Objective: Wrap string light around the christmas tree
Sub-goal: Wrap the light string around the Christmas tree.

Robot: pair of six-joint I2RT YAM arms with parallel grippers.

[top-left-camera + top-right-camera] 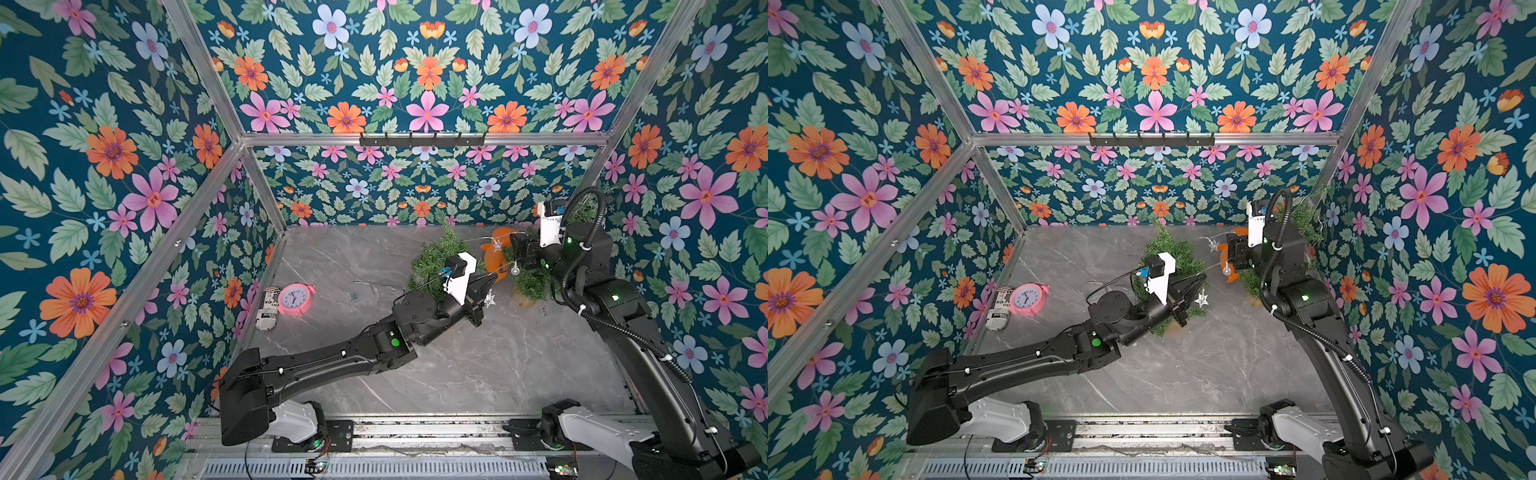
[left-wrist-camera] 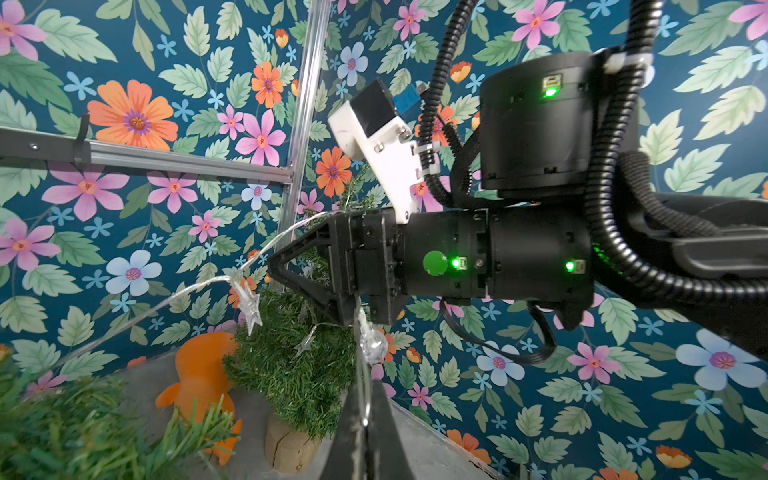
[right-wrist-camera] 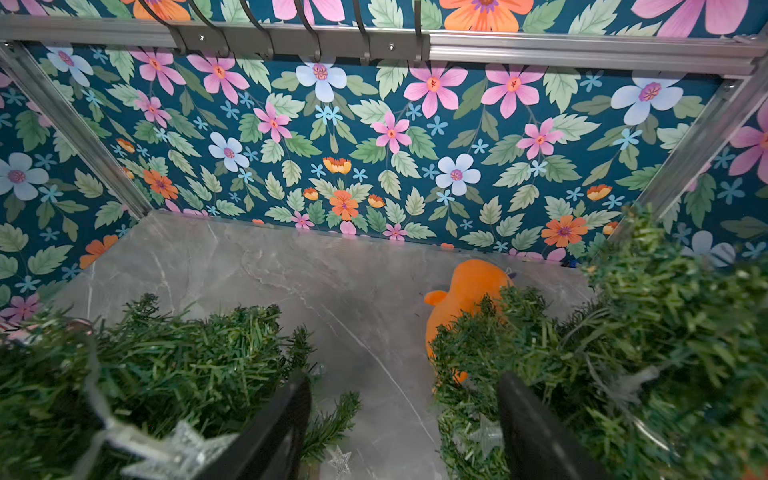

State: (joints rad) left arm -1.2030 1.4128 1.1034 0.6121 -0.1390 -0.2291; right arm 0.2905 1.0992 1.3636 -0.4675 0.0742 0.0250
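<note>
String (image 2: 248,307) is clenched in the left gripper (image 2: 365,419). Right gripper (image 3: 403,384) stands released, fingers apart, beside the tree (image 3: 582,353).

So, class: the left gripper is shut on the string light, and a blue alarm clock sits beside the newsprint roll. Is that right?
One slip: the alarm clock is pink, not blue, as both top views show. The rest holds: the left gripper is shut on the string light, and the clock sits beside the newsprint roll.

walls: floral wallpaper (image 1: 124,166) | floor: grey marble (image 1: 457,374) | frame: aluminium rails (image 1: 291,139) | back: hook rack (image 1: 422,141)
</note>
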